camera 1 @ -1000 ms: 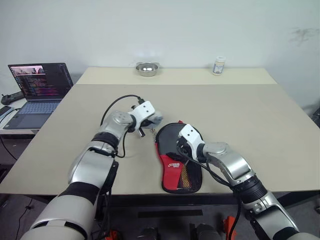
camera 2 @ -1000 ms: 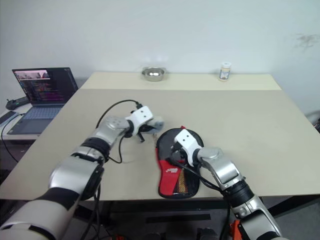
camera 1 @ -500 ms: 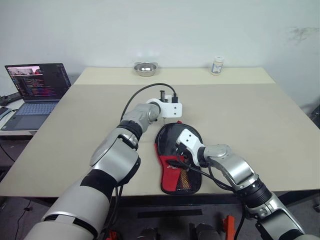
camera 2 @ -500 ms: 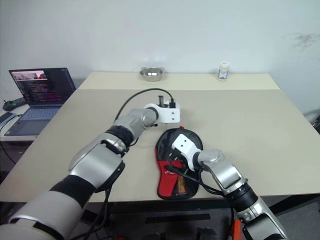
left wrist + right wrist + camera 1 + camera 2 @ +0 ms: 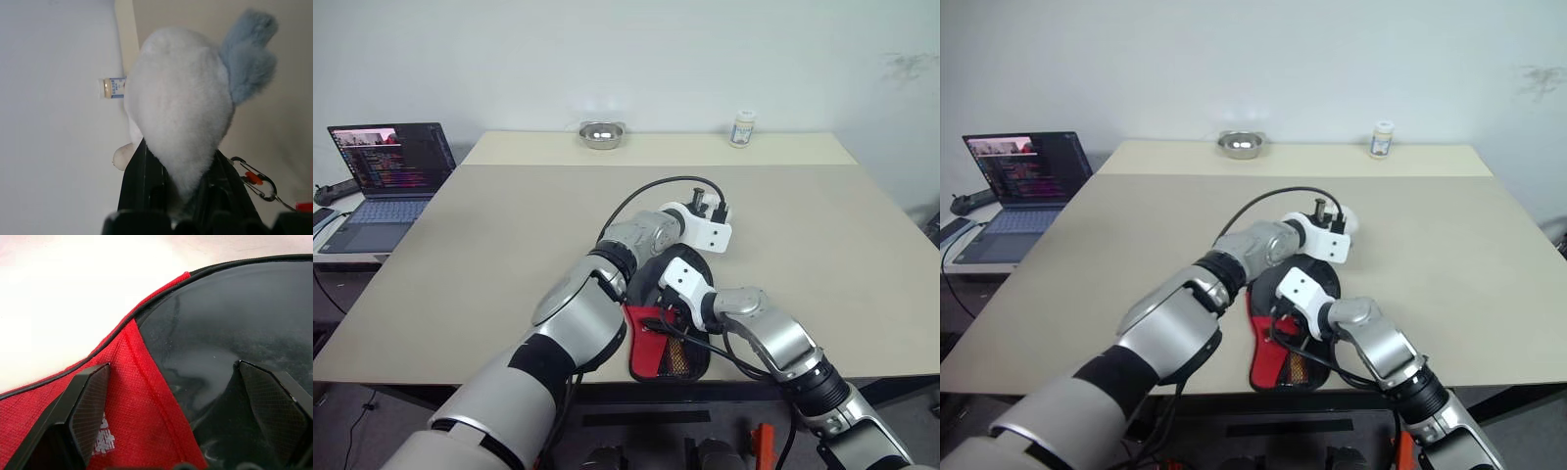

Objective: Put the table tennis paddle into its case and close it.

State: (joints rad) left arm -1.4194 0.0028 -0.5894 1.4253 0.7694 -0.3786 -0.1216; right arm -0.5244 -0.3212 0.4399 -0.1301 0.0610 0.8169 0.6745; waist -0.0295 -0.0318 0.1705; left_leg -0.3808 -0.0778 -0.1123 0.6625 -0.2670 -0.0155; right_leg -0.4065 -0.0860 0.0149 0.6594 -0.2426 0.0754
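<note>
The left gripper [image 5: 188,203] pinches a fluffy white charm [image 5: 181,112] (blue tuft, metal clip [image 5: 254,178] trailing) above the table [image 5: 509,225], past the round end of the case [image 5: 671,357]. The right gripper [image 5: 181,421] rests spread wide on the case, one finger [image 5: 88,401] over the red panel, the other over a glossy black face.

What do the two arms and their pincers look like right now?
Both arms have silver-grey shells with black joint bands. Each wrist carries a white block: the left pincer has a looping black cable on its wrist, while the right pincer has two black fingers with textured pads and black wires trailing behind its wrist.
</note>
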